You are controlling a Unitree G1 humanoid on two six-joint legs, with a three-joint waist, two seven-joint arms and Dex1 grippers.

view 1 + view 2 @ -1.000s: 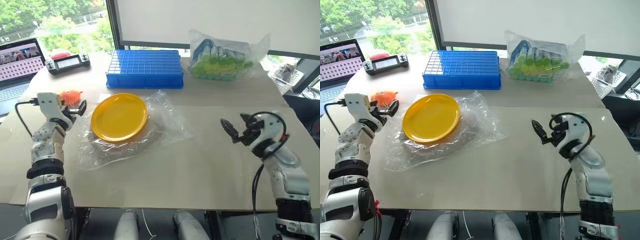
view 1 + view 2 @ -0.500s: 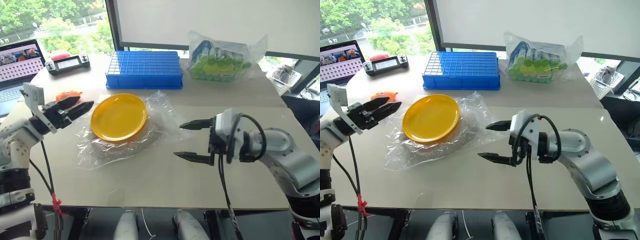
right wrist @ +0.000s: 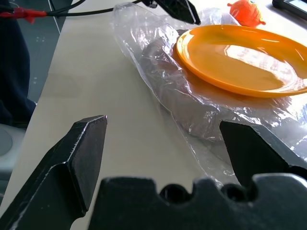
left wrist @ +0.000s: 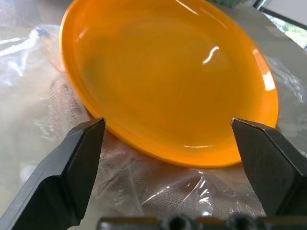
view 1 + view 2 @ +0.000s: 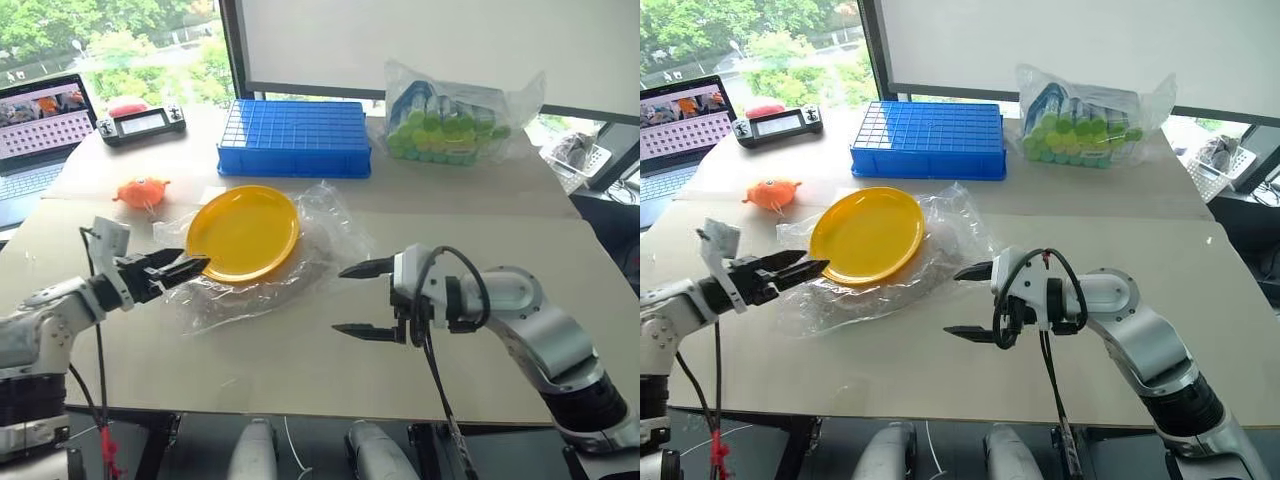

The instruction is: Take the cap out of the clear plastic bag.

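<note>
Hands spread wide and empty, left hand (image 5: 192, 267) and right hand (image 5: 352, 299) flanking clear plastic bag (image 5: 330, 235), touching nothing.

Pale beige bench (image 5: 300, 350) w/ a seam running across its middle; a second slab sits behind it. Back edge meets big windows (image 5: 120, 40), dark frame post (image 5: 232, 45), green trees & daylight outside at the left. White blind or panel (image 5: 420, 40) covers the glass centre-right. Bright, even daylight, soft reflections on the bench top. Dark floor (image 5: 320, 450) under the front edge. At far right, beyond the bench, a white wire basket (image 5: 575, 155) & dark furniture, too small to make out.
</note>
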